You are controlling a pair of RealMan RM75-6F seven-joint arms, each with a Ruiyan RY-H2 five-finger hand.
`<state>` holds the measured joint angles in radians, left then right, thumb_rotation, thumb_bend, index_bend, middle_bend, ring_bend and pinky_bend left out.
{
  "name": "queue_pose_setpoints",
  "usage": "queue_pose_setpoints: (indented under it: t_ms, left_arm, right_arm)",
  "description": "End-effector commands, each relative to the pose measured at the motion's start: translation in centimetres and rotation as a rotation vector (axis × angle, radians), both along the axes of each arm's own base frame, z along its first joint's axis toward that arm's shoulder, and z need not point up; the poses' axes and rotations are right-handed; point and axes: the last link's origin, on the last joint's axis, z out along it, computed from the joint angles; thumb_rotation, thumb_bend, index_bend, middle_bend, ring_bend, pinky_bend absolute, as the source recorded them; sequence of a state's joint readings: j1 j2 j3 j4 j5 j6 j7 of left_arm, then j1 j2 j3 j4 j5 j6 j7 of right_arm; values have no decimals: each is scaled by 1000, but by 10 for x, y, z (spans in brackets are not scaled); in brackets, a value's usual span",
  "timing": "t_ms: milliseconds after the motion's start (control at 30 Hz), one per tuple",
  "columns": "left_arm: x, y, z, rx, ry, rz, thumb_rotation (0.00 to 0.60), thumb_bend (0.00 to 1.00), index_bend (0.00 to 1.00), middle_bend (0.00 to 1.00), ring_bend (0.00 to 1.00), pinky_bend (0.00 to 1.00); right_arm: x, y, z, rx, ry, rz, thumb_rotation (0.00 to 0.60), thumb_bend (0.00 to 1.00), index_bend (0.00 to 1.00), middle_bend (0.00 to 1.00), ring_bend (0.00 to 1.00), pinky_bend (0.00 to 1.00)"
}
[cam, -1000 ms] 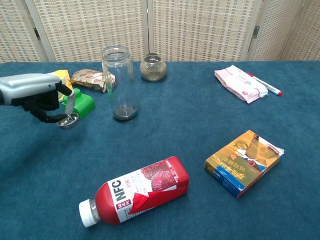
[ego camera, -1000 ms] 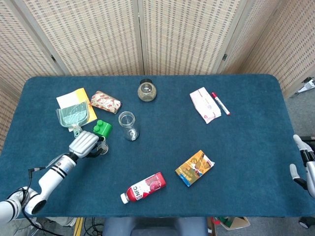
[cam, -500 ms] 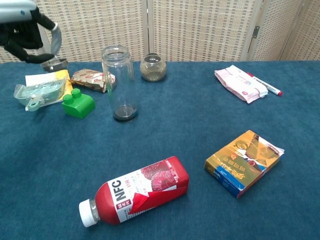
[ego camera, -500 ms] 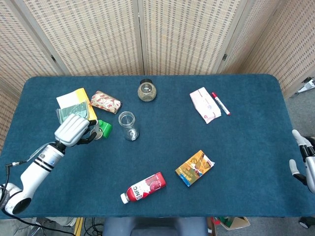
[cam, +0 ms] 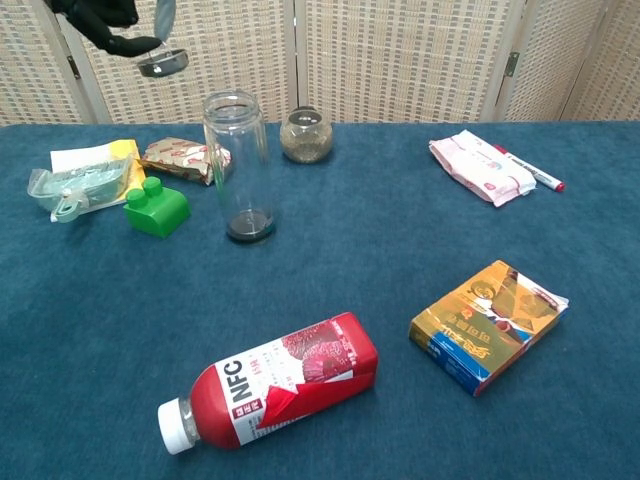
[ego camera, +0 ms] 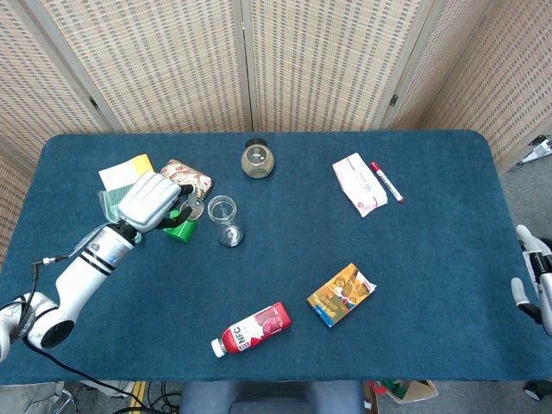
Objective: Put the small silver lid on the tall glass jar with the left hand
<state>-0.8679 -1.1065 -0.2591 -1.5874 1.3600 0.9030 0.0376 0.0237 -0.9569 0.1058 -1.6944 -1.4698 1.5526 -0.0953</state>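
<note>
The tall glass jar stands upright and open-mouthed left of the table's middle. My left hand holds the small silver lid in its fingertips. In the chest view the lid hangs in the air, above the jar's mouth and a little to its left, apart from the jar. My right hand shows only at the right edge of the head view, off the table, its fingers apart and holding nothing.
A green block and a clear plastic scoop on a yellow pad lie left of the jar. A snack packet and a round jar sit behind it. A red bottle and a snack box lie in front.
My left hand has risen from table height and moved right toward the jar, carrying the lid with it. The right hand has stayed in place.
</note>
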Motion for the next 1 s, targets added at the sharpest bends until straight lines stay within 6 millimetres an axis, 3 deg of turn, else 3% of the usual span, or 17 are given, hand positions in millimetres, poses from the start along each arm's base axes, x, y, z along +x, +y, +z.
queue_pose_setpoints:
  t_ms: [33, 367, 1000]
  left_arm:
    - [10, 7, -8, -12, 20, -9, 600, 431, 577, 1000, 978, 1000]
    - [26, 23, -31, -34, 53, -10, 600, 430, 572, 1000, 978, 1000]
    - [34, 32, -46, -21, 103, -7, 600, 431, 561, 1000, 978, 1000]
  right_arm:
    - [0, 0, 1, -2, 2, -3, 600, 428, 49, 200, 137, 290]
    - [0, 2, 4, -3, 9, -11, 600, 428, 49, 200, 137, 290]
    - [-4, 5, 5, -10, 2, -25, 600, 428, 49, 200, 137, 290]
